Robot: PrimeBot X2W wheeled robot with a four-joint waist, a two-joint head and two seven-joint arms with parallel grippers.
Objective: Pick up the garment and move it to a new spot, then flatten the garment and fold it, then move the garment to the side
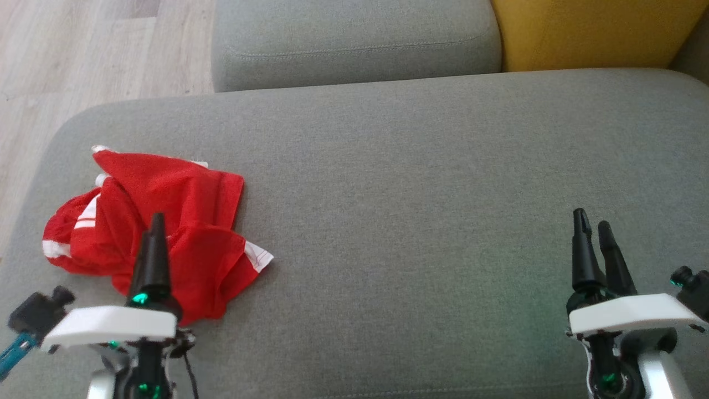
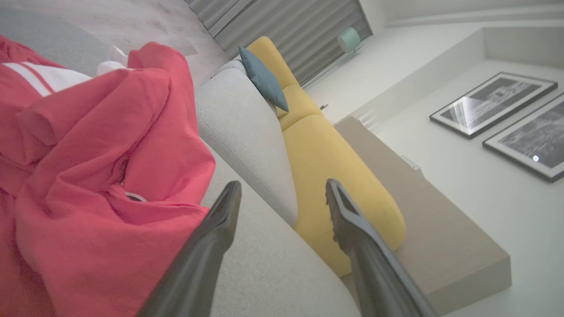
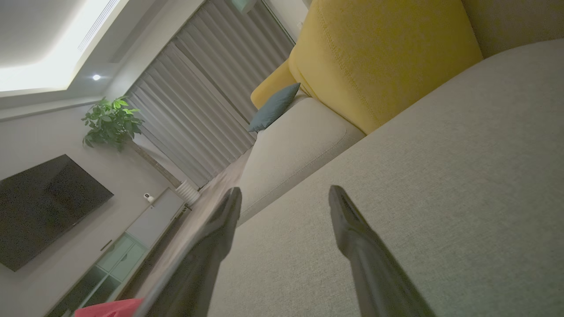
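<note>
**Crumpled garment at the left end of the seat, both grippers empty**

The red garment (image 1: 177, 194), trimmed with white stripes, lies in a loose heap on the grey seat cushion (image 1: 415, 194), close to the cushion's left edge and the wooden floor (image 1: 83, 55) beyond it. The left gripper (image 1: 154, 227) hangs over the near side of the heap. In the left wrist view the left gripper (image 2: 282, 187) has its fingers spread wide with nothing between them, and the garment (image 2: 101, 154) lies to one side of them. Whether that nearer finger touches the cloth cannot be told. The right gripper (image 1: 591, 219) hovers over bare cushion, well apart from the garment, also spread wide and empty, as the right wrist view confirms (image 3: 284, 193). A yellow cushion (image 1: 592, 33) stands at the back right.

By this judgement the first step, the pick-up, is not yet made. Probable faults:
- A shallow pinch on one fold would likely slip, or lift a single layer and leave the rest dragging.
- A descent beside the heap could push it sideways, and it lies near enough to the edge to slide off.
- Fingers driven too deep might catch the upholstery together with the cloth
</note>
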